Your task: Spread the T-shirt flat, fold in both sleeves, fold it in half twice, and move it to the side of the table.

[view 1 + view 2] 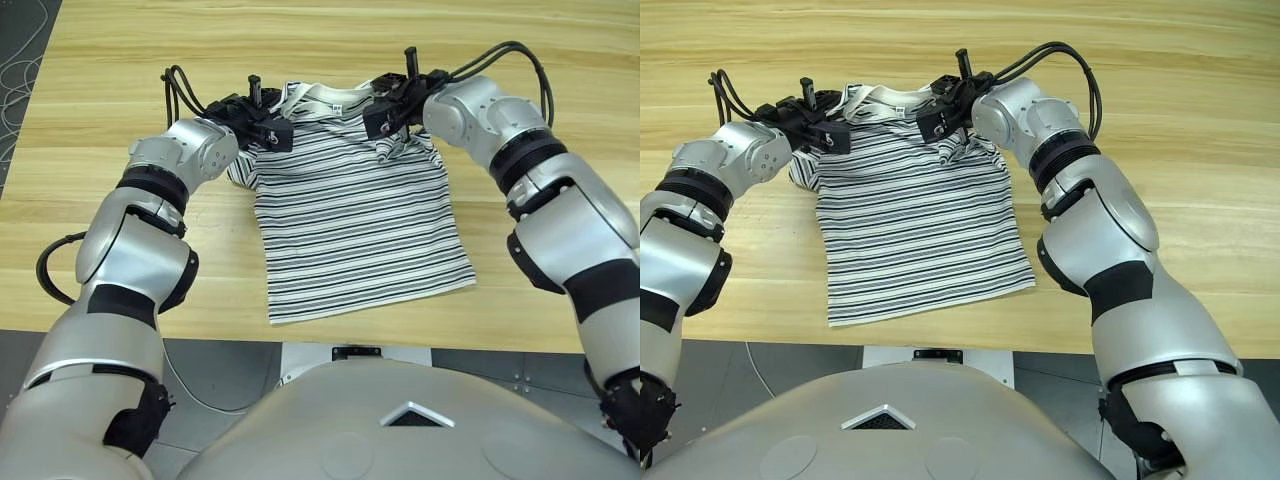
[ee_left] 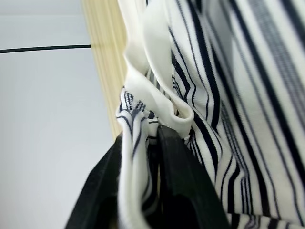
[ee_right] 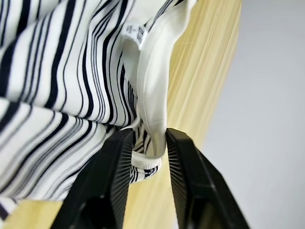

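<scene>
Black-and-white striped cotton T-shirt (image 1: 350, 220) lies on the pale wood-grain counter (image 1: 100, 80), hem toward the robot near the counter's near edge, white ribbed collar (image 1: 325, 97) at the far end. At the shirt's left shoulder the left pincer (image 2: 143, 176) is clamped on bunched fabric beside the collar; the right pincer (image 3: 148, 155) grips the right shoulder likewise. The 2 short sleeves sit crumpled just below the pincers.

Both head views look forward and down over the arms onto the table (image 1: 90, 70), with the T-shirt (image 1: 350, 220) mid-frame. They share that whole scene, shifted sideways. Each wrist view sits just behind its own claw, the left claw (image 2: 142, 138) and the right claw (image 3: 149, 136), very close to the striped cloth.
</scene>
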`<state>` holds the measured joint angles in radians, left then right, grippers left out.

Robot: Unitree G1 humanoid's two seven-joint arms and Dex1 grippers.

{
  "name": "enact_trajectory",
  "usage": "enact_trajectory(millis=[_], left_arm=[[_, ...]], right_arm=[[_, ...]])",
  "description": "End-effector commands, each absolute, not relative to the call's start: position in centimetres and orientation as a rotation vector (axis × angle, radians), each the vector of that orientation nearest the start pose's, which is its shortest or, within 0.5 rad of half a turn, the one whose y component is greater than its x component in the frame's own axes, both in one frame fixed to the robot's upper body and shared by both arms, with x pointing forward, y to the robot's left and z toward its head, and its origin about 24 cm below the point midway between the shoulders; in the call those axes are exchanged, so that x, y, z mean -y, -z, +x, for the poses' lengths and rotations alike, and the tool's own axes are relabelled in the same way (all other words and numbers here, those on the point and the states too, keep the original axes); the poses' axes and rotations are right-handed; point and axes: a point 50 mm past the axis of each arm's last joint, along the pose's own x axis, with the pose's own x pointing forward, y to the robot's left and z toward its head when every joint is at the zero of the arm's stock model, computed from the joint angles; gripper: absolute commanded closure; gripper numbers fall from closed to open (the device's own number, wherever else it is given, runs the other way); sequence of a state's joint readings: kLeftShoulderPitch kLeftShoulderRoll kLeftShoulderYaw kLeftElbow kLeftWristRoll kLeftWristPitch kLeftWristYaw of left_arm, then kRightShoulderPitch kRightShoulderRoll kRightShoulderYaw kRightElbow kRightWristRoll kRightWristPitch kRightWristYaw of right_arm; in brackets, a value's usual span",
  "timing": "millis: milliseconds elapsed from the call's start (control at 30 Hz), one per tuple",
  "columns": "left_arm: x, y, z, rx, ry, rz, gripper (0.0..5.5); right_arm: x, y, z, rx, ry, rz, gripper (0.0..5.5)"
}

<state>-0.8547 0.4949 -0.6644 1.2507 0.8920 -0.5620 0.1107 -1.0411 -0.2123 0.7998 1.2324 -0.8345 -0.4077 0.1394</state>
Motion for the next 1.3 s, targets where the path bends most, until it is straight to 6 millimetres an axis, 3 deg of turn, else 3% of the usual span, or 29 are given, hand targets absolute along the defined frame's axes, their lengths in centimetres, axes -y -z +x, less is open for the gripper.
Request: enact_trajectory(millis=[33,133,267,400,467,567,633,700,767,1000,1300], left_arm=[[-19.8,-4.5,35.9,0.079,0.635,1.682,4.11],[-20.1,-5.0,36.4,0.108,0.532,1.711,3.62],[-21.8,-7.1,37.6,0.140,0.254,1.792,3.09],[-22.6,-7.9,37.8,0.152,0.151,1.804,3.05],[-21.7,-7.4,37.5,0.168,0.217,1.703,3.05],[-19.4,-5.6,36.2,0.089,0.430,1.302,3.05],[-17.7,-4.3,33.9,0.059,0.641,1.062,3.05],[-16.3,-4.1,31.1,0.047,0.804,0.908,3.05],[-15.9,-4.3,29.4,0.030,0.876,0.852,3.05],[-15.6,-3.4,26.4,-0.089,0.935,0.818,3.05],[-16.6,-0.3,26.0,-0.231,0.941,0.881,3.05]], right_arm=[[7.7,-7.3,38.3,0.217,-0.809,-1.856,3.54],[8.2,-8.1,38.9,0.278,-0.697,-1.926,2.99],[8.7,-9.0,39.5,0.341,-0.563,-1.964,2.36],[9.4,-9.1,39.4,0.343,-0.526,-1.833,2.03],[9.6,-8.4,38.7,0.248,-0.624,-1.544,2.03],[10.0,-7.2,36.9,0.093,-0.854,-1.123,2.03],[11.0,-6.3,34.8,-0.006,-1.045,-0.895,2.03],[12.7,-5.6,32.5,-0.087,-1.169,-0.780,2.03],[13.8,-5.5,31.2,-0.131,-1.206,-0.734,2.03],[15.6,-5.3,29.1,-0.219,-1.184,-0.686,2.03],[15.4,-2.5,28.1,-0.345,-1.215,-0.826,2.03]])
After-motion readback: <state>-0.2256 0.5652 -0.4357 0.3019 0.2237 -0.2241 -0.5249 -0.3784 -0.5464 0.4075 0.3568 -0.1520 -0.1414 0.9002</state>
